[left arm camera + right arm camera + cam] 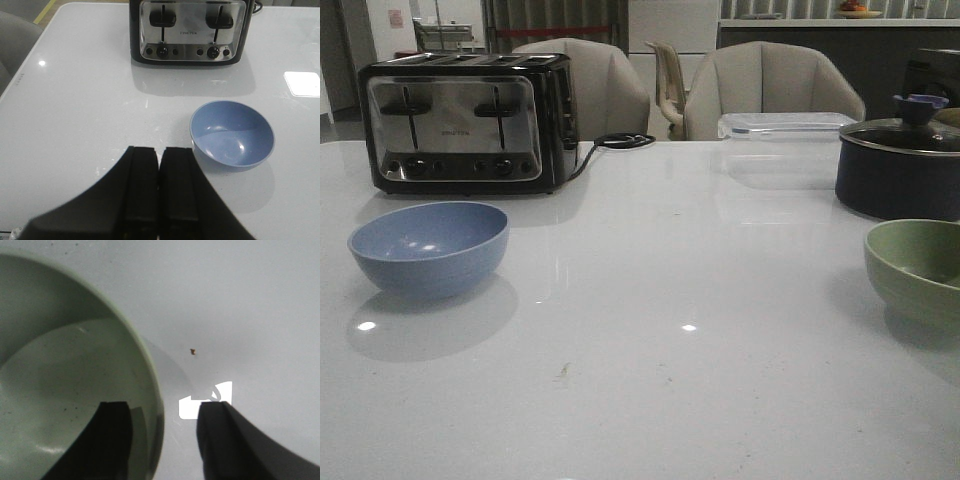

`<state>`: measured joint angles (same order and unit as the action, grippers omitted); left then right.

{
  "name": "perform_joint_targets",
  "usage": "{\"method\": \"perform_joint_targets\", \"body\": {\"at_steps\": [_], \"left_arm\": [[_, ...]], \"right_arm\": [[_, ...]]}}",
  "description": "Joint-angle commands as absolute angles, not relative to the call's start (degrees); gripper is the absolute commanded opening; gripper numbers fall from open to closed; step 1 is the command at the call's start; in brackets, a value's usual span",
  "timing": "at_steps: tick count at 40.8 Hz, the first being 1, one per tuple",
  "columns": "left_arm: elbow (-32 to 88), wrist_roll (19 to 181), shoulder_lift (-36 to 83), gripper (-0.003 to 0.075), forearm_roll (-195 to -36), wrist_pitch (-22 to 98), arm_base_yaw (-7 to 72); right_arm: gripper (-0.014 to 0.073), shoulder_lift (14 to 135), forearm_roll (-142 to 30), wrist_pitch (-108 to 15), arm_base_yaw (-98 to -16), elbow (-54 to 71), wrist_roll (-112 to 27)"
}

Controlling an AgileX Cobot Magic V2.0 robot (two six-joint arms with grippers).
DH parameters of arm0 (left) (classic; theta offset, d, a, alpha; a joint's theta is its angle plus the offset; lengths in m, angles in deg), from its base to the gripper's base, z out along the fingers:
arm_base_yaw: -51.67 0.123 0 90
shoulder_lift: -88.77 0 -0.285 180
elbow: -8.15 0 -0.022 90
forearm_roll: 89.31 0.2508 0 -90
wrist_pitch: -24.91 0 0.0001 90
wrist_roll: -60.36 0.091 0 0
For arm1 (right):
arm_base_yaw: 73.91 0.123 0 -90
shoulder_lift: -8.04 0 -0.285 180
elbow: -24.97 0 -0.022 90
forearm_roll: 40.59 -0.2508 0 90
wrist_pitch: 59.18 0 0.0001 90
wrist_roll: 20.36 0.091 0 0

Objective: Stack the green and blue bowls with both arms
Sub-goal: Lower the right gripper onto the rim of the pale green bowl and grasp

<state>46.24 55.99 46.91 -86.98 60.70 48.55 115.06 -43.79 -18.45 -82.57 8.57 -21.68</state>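
Observation:
The grey-blue bowl [429, 247] sits upright on the white table at the left, in front of the toaster; it also shows in the left wrist view [232, 134]. The pale green bowl [917, 270] sits at the right edge, in front of the dark pot. My left gripper [160, 152] is shut and empty, above the table beside the blue bowl. My right gripper [162, 407] is open and straddles the green bowl's [65, 375] rim, one finger inside the bowl, one outside. Neither gripper shows in the front view.
A black and silver toaster [468, 122] with its cord stands at the back left. A clear plastic box [782, 148] and a dark lidded pot [900, 160] stand at the back right. Chairs stand behind the table [650, 300].

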Motion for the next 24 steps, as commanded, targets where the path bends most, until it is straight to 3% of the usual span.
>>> {"method": "perform_joint_targets", "body": {"at_steps": [1,14,24], "left_arm": [[44.59,56.04,46.56,0.0099,-87.3,56.04,48.34],[44.59,56.04,46.56,0.0099,-87.3,56.04,48.34],[44.59,56.04,46.56,0.0099,-87.3,56.04,48.34]], "right_arm": [[0.0312,113.94,-44.23,-21.46,-82.88,10.48,-22.73],[0.0122,113.69,-44.65,-20.73,-82.7,11.92,-22.79],[0.0094,108.85,-44.84,-18.79,-77.05,15.09,-22.84]]}}
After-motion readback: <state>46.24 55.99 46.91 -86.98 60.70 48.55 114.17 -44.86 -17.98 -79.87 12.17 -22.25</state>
